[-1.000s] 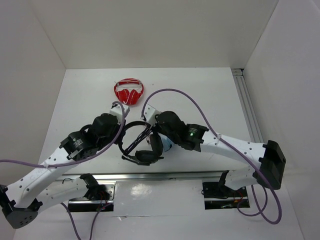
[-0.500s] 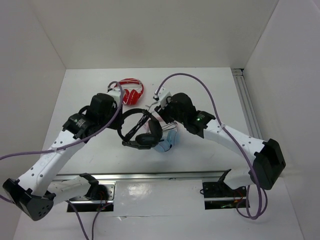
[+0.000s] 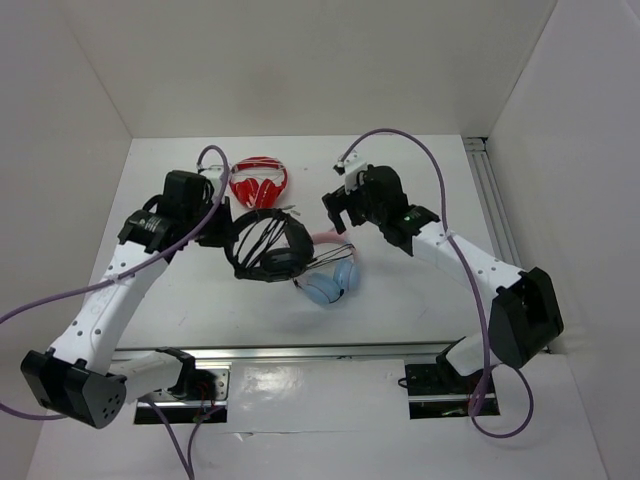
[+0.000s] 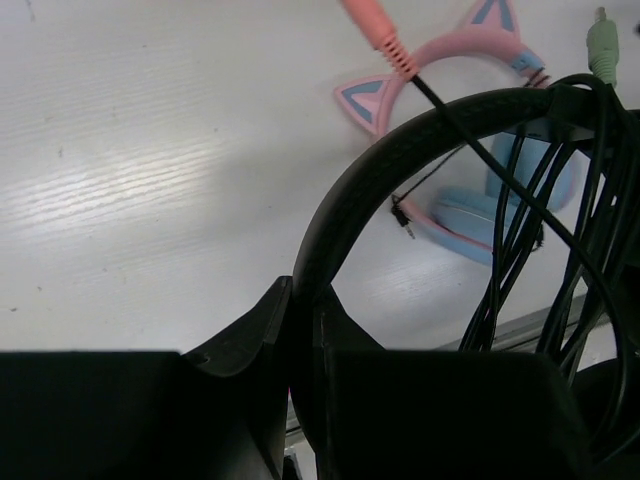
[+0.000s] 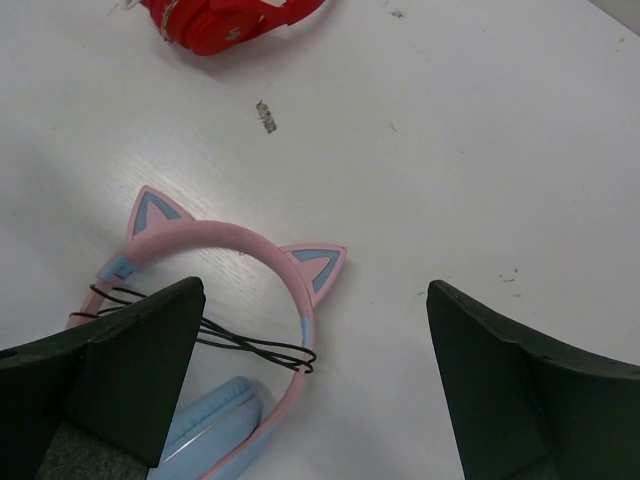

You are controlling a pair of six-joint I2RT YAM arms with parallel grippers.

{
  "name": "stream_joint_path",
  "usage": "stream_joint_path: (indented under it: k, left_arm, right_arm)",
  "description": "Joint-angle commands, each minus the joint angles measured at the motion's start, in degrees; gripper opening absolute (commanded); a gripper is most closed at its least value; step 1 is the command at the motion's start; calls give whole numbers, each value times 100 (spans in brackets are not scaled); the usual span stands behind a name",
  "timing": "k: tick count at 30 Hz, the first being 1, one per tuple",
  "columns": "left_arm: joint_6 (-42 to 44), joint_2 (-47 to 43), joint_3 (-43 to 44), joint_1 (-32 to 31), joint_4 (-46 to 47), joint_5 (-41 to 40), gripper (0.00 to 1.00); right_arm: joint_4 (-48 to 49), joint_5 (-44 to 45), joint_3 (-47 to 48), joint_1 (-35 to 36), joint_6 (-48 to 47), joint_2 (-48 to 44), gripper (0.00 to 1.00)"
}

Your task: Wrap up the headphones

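My left gripper [image 3: 225,233] is shut on the headband of the black headphones [image 3: 266,246] and holds them over the table's middle. In the left wrist view the headband [image 4: 400,160] rises out of the closed jaws of the left gripper [image 4: 303,300]. Several strands of the thin black cable [image 4: 515,250] are looped across the band, and pink [image 4: 380,38] and green [image 4: 600,42] plugs hang at the top. My right gripper [image 3: 341,212] stands open to the right of the headphones, clear of them. In the right wrist view nothing sits between the wide jaws of the right gripper [image 5: 315,355].
Red headphones [image 3: 258,183] lie at the back centre. Pink-and-blue cat-ear headphones [image 3: 327,280] lie just right of and below the black set, with a thin black cable [image 5: 255,345] across their band [image 5: 225,240]. An aluminium rail [image 3: 495,210] runs along the right edge.
The left arm carried the black headphones toward the back left, uncovering the cat-ear set. The right gripper opened, let go and drew back to the right.
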Motion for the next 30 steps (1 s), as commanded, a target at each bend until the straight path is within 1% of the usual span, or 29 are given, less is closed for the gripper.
stream_joint_path:
  k: [1,2,5,6,7,10,11,12,13,14,15,16,18,19,21,22,24,25,27,28,29,30]
  left_arm:
    - [-57,161,260,107,-14,-326,0]
    - [-135,222,260,107,-119,-823,0]
    - [-329,467,260,107,-242,-1415,0]
    - [-382,530,260,54,-295,-1939,0]
    - [-469,591,260,54,-348,-2188,0]
    - [-470,855,260,-139,-401,-2541,0]
    - [-522,916,260,-253,-462,-2682,0]
    - [-523,1047,260,-323,-462,-3022,0]
    - [-523,1136,312,-411,-584,-3200,0]
    - [-575,1215,426,-656,-803,-3349,0]
    - [-636,1268,427,-789,-883,-3621,0]
    - [-637,1390,523,-903,-971,-3728,0]
    - [-856,1540,830,-1228,-1515,-3982,0]
    - [-857,1541,831,-1308,-1517,-4236,0]
    - [-760,1541,831,-1195,-1351,-3994,0]
    - [-673,1541,831,-1194,-1254,-3610,0]
    - [-611,1462,831,-1124,-1157,-3457,0]
    - [-611,1384,718,-1124,-904,-3352,0]
    - [-427,1383,586,-634,-779,-2940,0]
    - [-426,1383,533,-423,-605,-2564,0]
    - [-496,1383,532,-264,-525,-2456,0]
    - [-557,1383,332,-2,-411,-2350,0]
  right_arm:
    - [432,-134,39,-140,286,-128,99]
    - [432,-72,39,-140,339,-198,99]
    - [485,244,39,-192,576,-261,99]
    - [485,245,39,-253,690,-321,99]
    - [485,314,91,-254,752,-374,99]
    - [485,201,92,-254,866,-428,99]
    - [485,148,92,-254,945,-428,99]
    - [424,148,144,-254,946,-428,99]
    - [371,-17,205,-254,1015,-367,99]
    - [371,-19,206,-254,1085,-314,99]
    - [371,-80,206,-202,1086,-252,99]
    - [371,-150,206,-201,1086,-252,99]
    - [423,-204,154,-88,1138,-181,99]
    - [423,-204,153,-87,1139,-34,99]
    - [476,-204,153,53,1139,46,99]
    - [476,-204,153,54,1139,99,99]
    - [529,-204,100,220,1139,100,99]
    - [529,-108,100,221,1139,100,99]
    - [529,-107,100,282,1200,100,99]
    - [451,-29,100,360,1253,21,99]
    - [450,-28,100,361,1314,-32,99]
    - [450,-28,100,483,1315,-84,99]
